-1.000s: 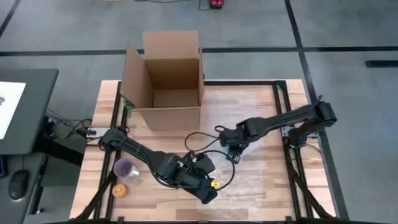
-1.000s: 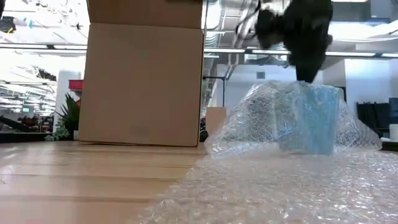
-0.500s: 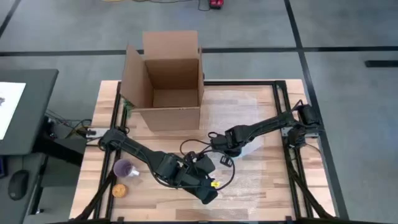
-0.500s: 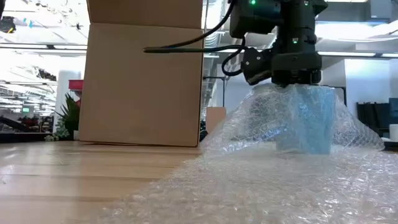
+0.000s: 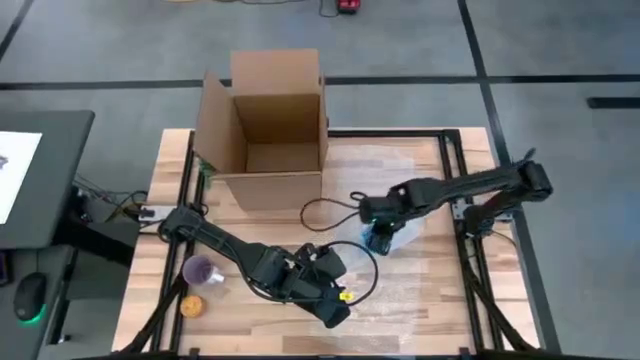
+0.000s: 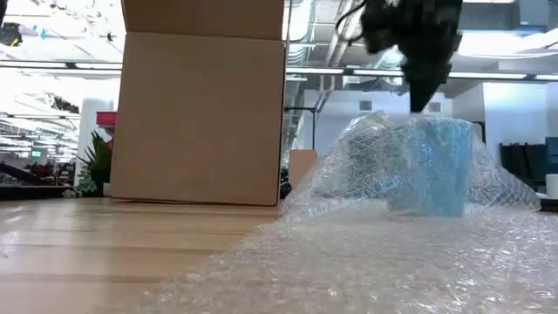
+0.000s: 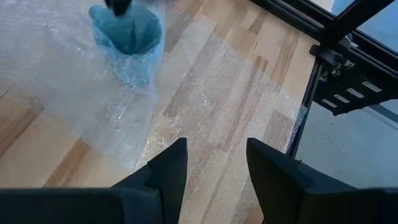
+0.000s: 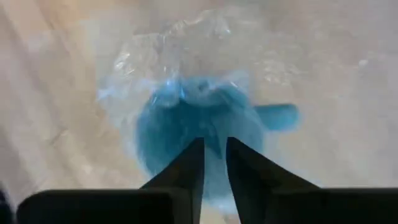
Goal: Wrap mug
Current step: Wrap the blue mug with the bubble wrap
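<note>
Right claw [image 6: 417,103] risen off wrapped mug [image 6: 432,166]; box [image 5: 268,120] empty.

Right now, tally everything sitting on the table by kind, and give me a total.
Mugs: 2, a blue mug under the wrap and a purple mug
Cardboard boxes: 1
Bubble wrap sheets: 1
Small orange round objects: 1
Total: 5

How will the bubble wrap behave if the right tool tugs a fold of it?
Bubble wrap looks thin and floppy: it drapes loosely over the blue mug, so it would likely sag, not hold shape. Probably light and slippery; the right tool, above the mug, might drag the whole sheet.
</note>
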`<move>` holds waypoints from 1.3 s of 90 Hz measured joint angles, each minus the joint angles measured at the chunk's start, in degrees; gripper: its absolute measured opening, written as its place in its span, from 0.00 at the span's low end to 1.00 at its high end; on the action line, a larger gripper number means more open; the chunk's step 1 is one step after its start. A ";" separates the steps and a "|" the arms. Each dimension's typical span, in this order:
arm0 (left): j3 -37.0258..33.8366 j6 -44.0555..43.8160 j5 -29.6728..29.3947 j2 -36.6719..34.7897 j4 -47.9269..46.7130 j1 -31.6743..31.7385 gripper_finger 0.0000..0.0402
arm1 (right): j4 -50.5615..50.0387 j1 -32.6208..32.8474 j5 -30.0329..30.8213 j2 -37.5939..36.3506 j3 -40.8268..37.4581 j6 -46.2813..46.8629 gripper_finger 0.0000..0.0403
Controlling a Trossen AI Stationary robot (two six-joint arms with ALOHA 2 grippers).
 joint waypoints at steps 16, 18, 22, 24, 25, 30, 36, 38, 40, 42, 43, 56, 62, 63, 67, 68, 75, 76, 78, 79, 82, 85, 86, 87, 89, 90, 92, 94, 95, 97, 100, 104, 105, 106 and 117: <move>0.00 -0.07 -0.01 0.00 0.01 0.00 0.36 | -0.98 -0.79 0.30 -4.25 -0.14 -3.04 0.25; 0.00 -0.07 -0.01 0.00 0.02 0.00 0.36 | -0.99 -1.13 0.27 -4.16 -0.35 -3.31 0.26; 0.00 -0.07 -0.01 0.00 0.02 0.00 0.36 | -1.09 -1.76 0.27 -3.87 -1.00 -3.95 0.31; 0.00 -0.07 -0.01 0.00 0.00 0.00 0.36 | -1.03 -2.01 0.27 -3.73 -1.52 -4.45 0.33; 0.00 -0.09 -0.01 0.00 0.00 0.00 0.36 | -1.05 -2.10 0.27 -3.64 -1.76 -4.69 0.35; 0.00 -0.06 0.01 0.00 0.00 0.00 0.36 | -0.47 -2.89 0.36 -2.22 -2.81 -5.79 0.42; 0.00 -0.04 -0.01 0.00 0.00 0.00 0.36 | 0.47 -3.85 0.32 -0.95 -4.41 -5.83 0.51; 0.00 -0.09 -0.01 0.00 -0.02 0.02 0.36 | 0.21 -4.09 0.31 -0.08 -4.97 -5.83 0.54; 0.00 -0.09 -0.01 0.00 -0.01 0.01 0.36 | 0.12 -4.28 0.28 0.76 -5.39 -5.79 0.57; 0.00 -0.07 -0.01 0.00 0.02 0.00 0.36 | 0.31 -4.45 0.28 1.64 -5.67 -5.71 0.60; 0.00 -0.06 -0.01 0.00 0.02 0.00 0.36 | 0.55 -4.51 0.27 2.04 -5.79 -5.65 0.61; 0.00 -0.02 -0.01 0.00 0.00 0.00 0.36 | 2.88 -4.47 0.15 7.70 -6.19 -6.31 0.68; 0.00 0.01 -0.01 0.00 0.00 0.00 0.36 | 4.53 -3.94 -0.55 10.49 -6.19 -6.42 0.68; 0.00 0.02 -0.01 0.00 0.00 0.00 0.36 | 4.77 -3.86 -0.68 10.89 -6.19 -6.42 0.68; 0.00 0.00 -0.01 0.00 -0.02 0.01 0.36 | 5.54 -3.58 -0.94 12.30 -6.19 -6.42 0.66; 0.00 0.00 -0.01 0.00 -0.02 0.00 0.36 | 5.68 -3.52 -0.94 12.64 -6.19 -6.42 0.66; 0.00 0.00 -0.01 -0.02 -0.02 0.00 0.36 | 6.78 -3.07 -1.38 15.00 -6.17 -6.42 0.60; 0.00 0.00 -0.01 -0.02 -0.02 0.00 0.36 | 6.86 -3.03 -1.39 15.19 -6.18 -6.42 0.59; 0.00 0.00 -0.01 -0.02 -0.01 0.00 0.36 | 7.02 -2.89 -1.47 15.79 -6.16 -6.45 0.57; 0.00 -0.01 -0.01 -0.02 0.01 0.00 0.36 | 7.06 -2.82 -1.48 16.05 -6.16 -6.45 0.55; 0.00 -0.04 -0.01 -0.02 0.02 0.00 0.36 | 7.11 -2.62 -1.60 16.83 -6.18 -6.39 0.50; 0.00 -0.04 -0.01 -0.02 0.02 0.00 0.36 | 7.03 -2.43 -2.01 17.15 -6.16 -6.34 0.45; 0.00 -0.06 -0.01 -0.02 0.02 0.00 0.36 | 7.01 -2.37 -2.15 17.19 -6.16 -6.34 0.43; 0.00 -0.07 -0.01 -0.02 0.02 0.00 0.36 | 6.97 -2.28 -2.26 17.25 -6.16 -6.34 0.40; 0.00 -0.10 -0.01 -0.02 0.02 0.00 0.36 | 6.83 -2.16 -2.53 17.26 -6.16 -6.34 0.36; 0.00 -0.11 -0.01 -0.02 0.03 0.00 0.36 | 6.77 -2.09 -2.71 17.26 -6.16 -6.34 0.34; 0.00 -0.10 -0.01 -0.02 0.05 0.00 0.36 | 6.57 -2.02 -3.09 17.24 -6.16 -6.34 0.29; 0.00 -0.09 -0.01 -0.02 0.07 0.00 0.36 | 6.29 -1.83 -3.32 17.08 -6.16 -6.27 0.24; 0.00 -0.09 -0.01 -0.02 0.05 0.00 0.36 | 6.11 -1.75 -3.32 16.91 -6.16 -6.18 0.22; 0.00 -0.09 -0.01 -0.02 0.02 0.00 0.36 | 5.66 -1.63 -3.35 16.53 -6.17 -5.99 0.17; 0.00 -0.09 -0.01 -0.02 0.03 0.00 0.36 | 5.06 -1.62 -3.69 15.90 -6.19 -6.03 0.10; 0.00 -0.09 -0.01 -0.02 0.00 0.00 0.36 | 3.69 -1.39 -4.53 14.79 -6.06 -5.51 0.05; 0.00 -0.05 -0.01 -0.02 0.00 0.00 0.36 | 3.24 -1.33 -4.64 14.38 -6.02 -5.22 0.04; 0.00 -0.02 -0.01 -0.02 0.00 0.00 0.36 | 2.82 -1.26 -4.66 13.93 -5.97 -4.82 0.04; 0.00 0.00 -0.01 -0.02 -0.30 0.00 0.36 | -1.84 -0.30 -5.79 9.16 -4.87 -0.84 0.05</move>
